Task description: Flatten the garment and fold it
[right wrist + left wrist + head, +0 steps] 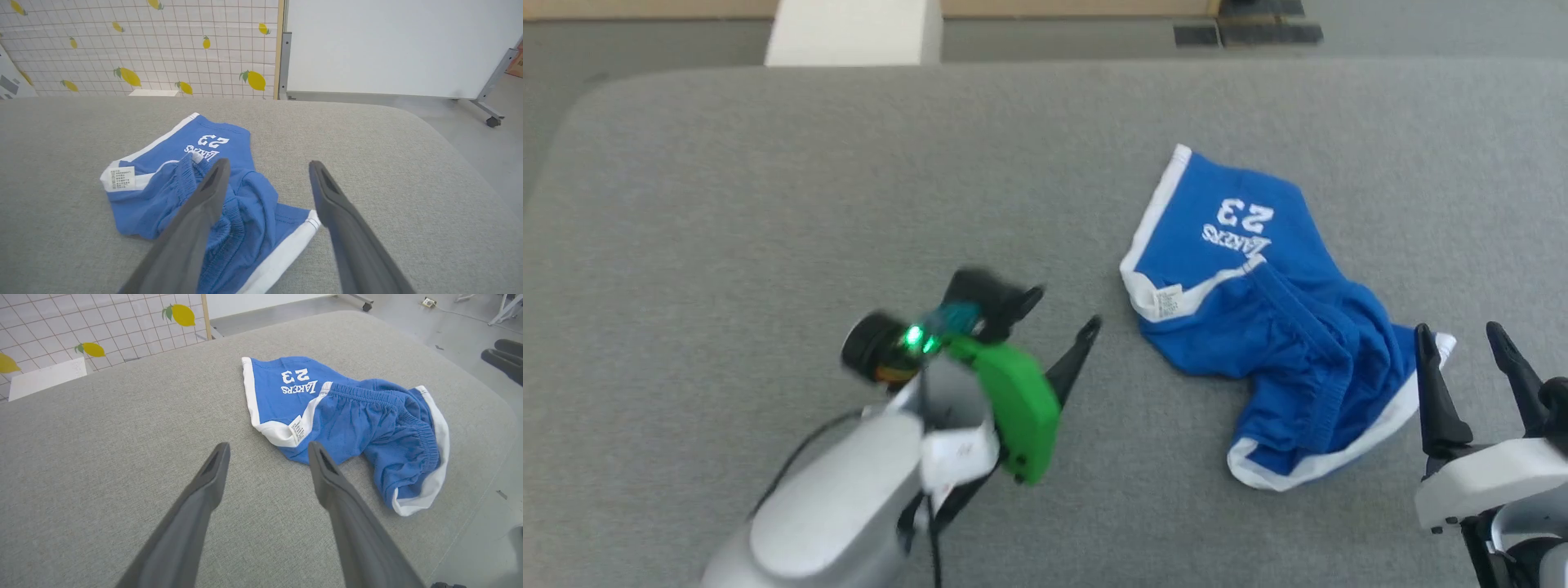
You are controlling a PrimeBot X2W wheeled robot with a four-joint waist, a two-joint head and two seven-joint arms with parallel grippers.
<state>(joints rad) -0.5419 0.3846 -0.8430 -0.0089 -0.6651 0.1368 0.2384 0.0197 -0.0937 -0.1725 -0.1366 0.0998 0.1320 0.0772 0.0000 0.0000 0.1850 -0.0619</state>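
- Work surface: grey cloth-covered table with rounded corners, and one article lying on it.
- The garment: bright blue shorts, on the table's right half as the robot faces it, crumpled and not flat. One leg lies fairly smooth on the far side. The gathered waist part is bunched over the near side.
- Garment, markings: white "23" print with lettering below it, upside down from the robot's side. A small white label sits on the white band at the left edge. White trim runs along the hems.
- Left gripper: fingers spread, grasping nothing, over bare table just left of the garment and apart from it. In its wrist view the label lies just beyond the fingertips.
- Green housing: on the left wrist, with a small green light lit beside it.
- Right gripper: fingers spread, nothing pinched, at the garment's near right corner. A tip of white trim shows between the two fingers. In its wrist view one finger overlaps the bunched blue cloth; whether it touches, I cannot tell.
- Surroundings: lemon-patterned grid panel and a white board stand beyond the table's far edge.
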